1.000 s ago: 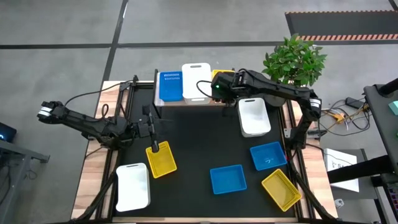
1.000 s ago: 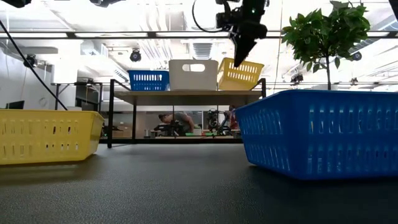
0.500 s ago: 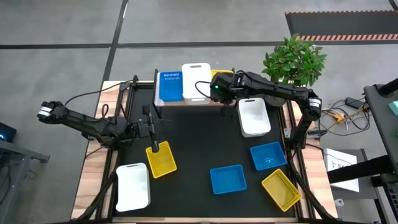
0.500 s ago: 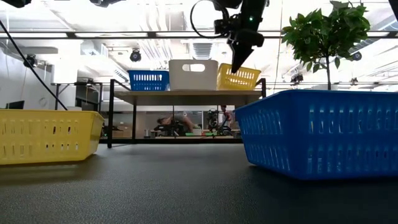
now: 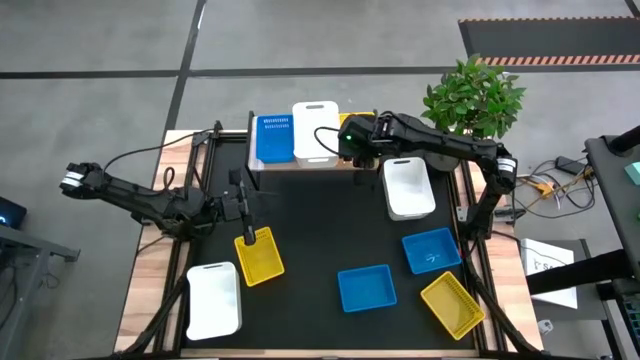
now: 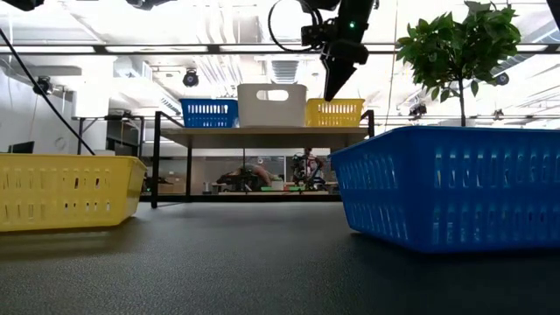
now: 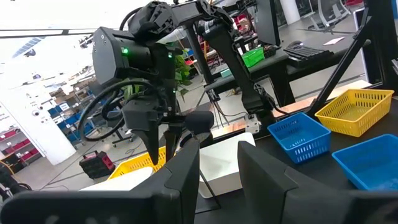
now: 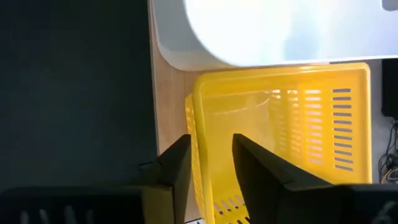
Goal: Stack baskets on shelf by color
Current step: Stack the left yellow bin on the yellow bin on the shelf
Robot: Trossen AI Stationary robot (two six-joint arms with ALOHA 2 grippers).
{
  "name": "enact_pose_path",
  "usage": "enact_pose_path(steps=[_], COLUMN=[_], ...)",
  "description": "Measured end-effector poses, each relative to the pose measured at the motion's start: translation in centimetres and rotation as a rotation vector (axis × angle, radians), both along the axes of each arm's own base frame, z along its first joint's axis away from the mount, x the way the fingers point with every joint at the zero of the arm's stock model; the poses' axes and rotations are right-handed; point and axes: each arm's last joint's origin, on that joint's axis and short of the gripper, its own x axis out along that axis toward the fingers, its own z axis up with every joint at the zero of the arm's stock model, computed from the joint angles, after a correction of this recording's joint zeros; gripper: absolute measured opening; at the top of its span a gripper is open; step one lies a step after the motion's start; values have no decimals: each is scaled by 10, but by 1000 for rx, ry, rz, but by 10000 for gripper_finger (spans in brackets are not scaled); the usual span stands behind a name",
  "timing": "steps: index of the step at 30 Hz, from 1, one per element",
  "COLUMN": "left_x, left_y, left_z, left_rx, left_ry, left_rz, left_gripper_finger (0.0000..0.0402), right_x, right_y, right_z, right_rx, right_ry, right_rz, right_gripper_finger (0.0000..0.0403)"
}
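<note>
High view: right hand (image 5: 352, 141) hides most of shelf's yellow basket (image 5: 349, 121).

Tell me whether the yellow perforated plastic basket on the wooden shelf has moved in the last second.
Yes. The yellow basket has dropped from tilted to level on the shelf, beside the white basket.

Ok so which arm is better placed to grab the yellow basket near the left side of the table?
Left: its tool hangs at that yellow basket, while the right tool is up at the shelf.
</note>
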Motion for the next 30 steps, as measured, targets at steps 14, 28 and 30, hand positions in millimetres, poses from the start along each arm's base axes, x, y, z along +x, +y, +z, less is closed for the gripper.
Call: enact_pose_path(steps=[14,28,30], left_x=[0,0,0], left_y=[0,0,0], left_z=[0,0,0], left_rx=[0,-43,-60], left_ry=[0,-9,-13], left_rz=[0,-5,-6], left_gripper_finger=[93,93,93], right_x=[-8,-11,-14], right_y=[18,129,145], right_z=[42,51,49], right_rx=[51,116,128], right_ry=[-60,-65,-76], right_rz=[-92,105,130], right_gripper_finger=[144,75,60])
